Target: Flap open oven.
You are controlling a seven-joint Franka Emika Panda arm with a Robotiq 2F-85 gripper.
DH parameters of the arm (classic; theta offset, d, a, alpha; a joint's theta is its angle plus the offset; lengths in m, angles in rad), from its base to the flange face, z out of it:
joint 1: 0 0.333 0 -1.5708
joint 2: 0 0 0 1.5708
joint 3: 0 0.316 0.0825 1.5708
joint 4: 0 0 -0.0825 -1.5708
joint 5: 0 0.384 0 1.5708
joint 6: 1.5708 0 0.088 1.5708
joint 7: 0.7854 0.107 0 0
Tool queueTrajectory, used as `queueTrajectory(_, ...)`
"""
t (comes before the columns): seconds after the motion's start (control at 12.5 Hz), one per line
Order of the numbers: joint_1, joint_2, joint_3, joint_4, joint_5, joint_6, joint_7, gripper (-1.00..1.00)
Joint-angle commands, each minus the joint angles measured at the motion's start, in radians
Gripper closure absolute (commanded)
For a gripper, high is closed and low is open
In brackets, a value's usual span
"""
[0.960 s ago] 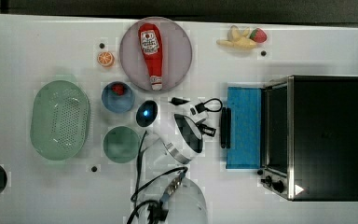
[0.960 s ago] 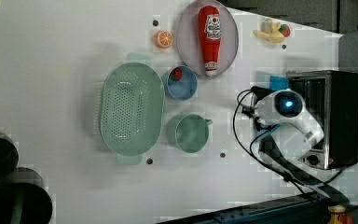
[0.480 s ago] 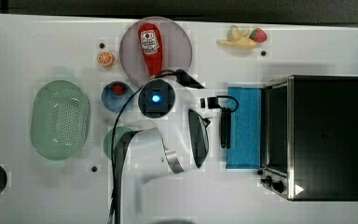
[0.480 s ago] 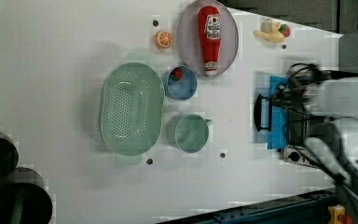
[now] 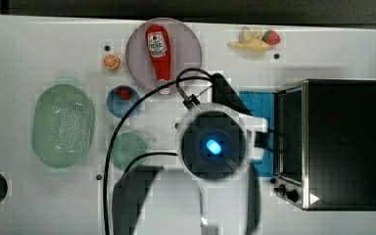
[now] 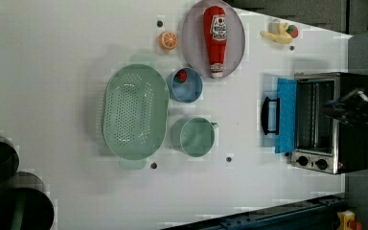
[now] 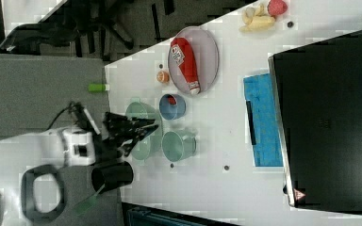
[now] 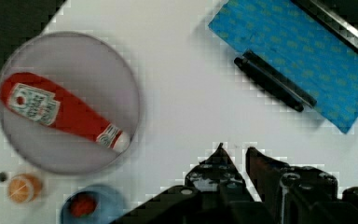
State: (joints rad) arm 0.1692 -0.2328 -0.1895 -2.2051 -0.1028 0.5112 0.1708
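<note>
On white table (image 6: 76,57), oven (image 6: 333,122) (door down)

White rounded arm casing (image 5: 225,205), black circular wrist cap with glowing blue light (image 5: 213,146), black cables looping off it, black gripper (image 8: 235,158) fingers.

— What sits along the far edge of the white table (image 6: 52,57) in the left view?

— A ketchup bottle (image 6: 215,38) lying on a round grey plate (image 6: 191,40), an orange half (image 6: 168,40) just beside the plate, and a banana with a strawberry (image 6: 279,33) near the corner.

— And mid-table?

— A perforated green colander (image 6: 135,117), a blue bowl (image 6: 187,86) holding something red, and a green cup (image 6: 196,137). Two dark round containers (image 6: 9,191) stand at the left view's lower left corner.
</note>
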Motion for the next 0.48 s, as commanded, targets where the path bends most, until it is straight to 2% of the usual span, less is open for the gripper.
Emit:
queueTrajectory(0.08,-0.011,-0.049,0.01,0.021,0.02,-0.087,0.051,0.65)
queueTrajectory(0.48,-0.008,-0.109,0.012,0.134,0.02,-0.322,0.048,0.65)
